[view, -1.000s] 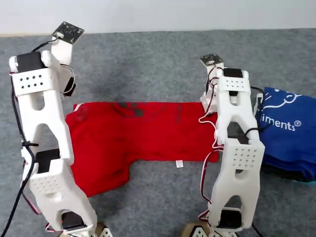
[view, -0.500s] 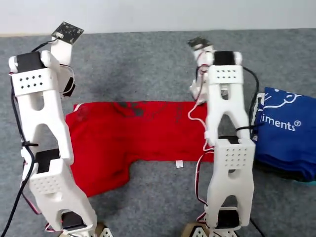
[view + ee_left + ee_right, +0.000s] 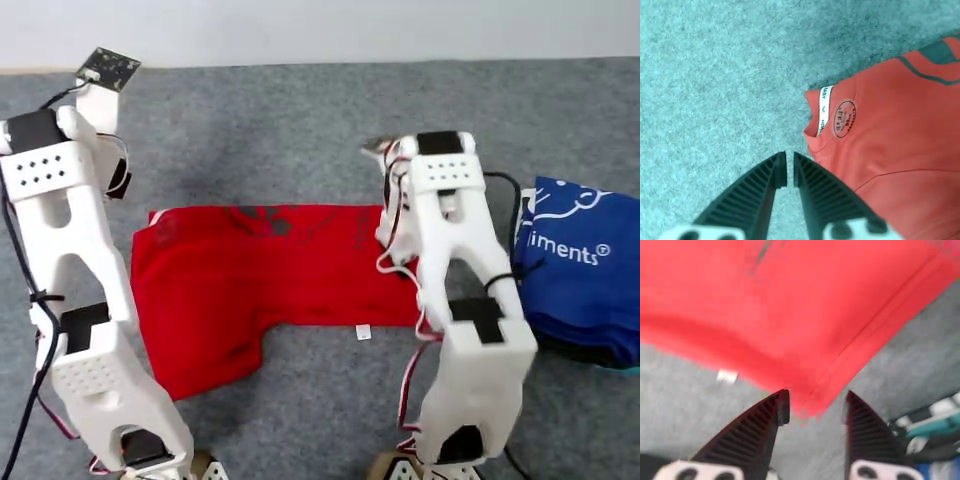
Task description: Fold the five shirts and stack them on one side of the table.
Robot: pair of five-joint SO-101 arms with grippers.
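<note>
Right hand (image 3: 815,396): fingers apart, nothing held, straddling hem corner of red shirt (image 3: 280,265) at the end nearest the blue pile.

Left hand (image 3: 788,157): fingers together, nothing held, over bare surface (image 3: 300,120) just beside the shirt's collar end, near the neck label (image 3: 823,111); not touching cloth.

Red shirt: flat on surface, lying across between the two arms. Partly folded into a long strip, w/ one flap sticking out toward the arm bases at the collar end.

Blue pile (image 3: 585,270): folded, stacked just beside the shirt's far end from the collar. No. of shirts in it: can't tell.

Change, last sec: right arm swung in from the blue-pile side and rose over the shirt's end. Left arm drew slightly away from the collar end. Shirt itself unmoved.

Meaning (est.): right hand is lining up a pinch on that corner for the next fold. Left hand isn't placed yet, so fold pending; red shirt not ready for stacking.
</note>
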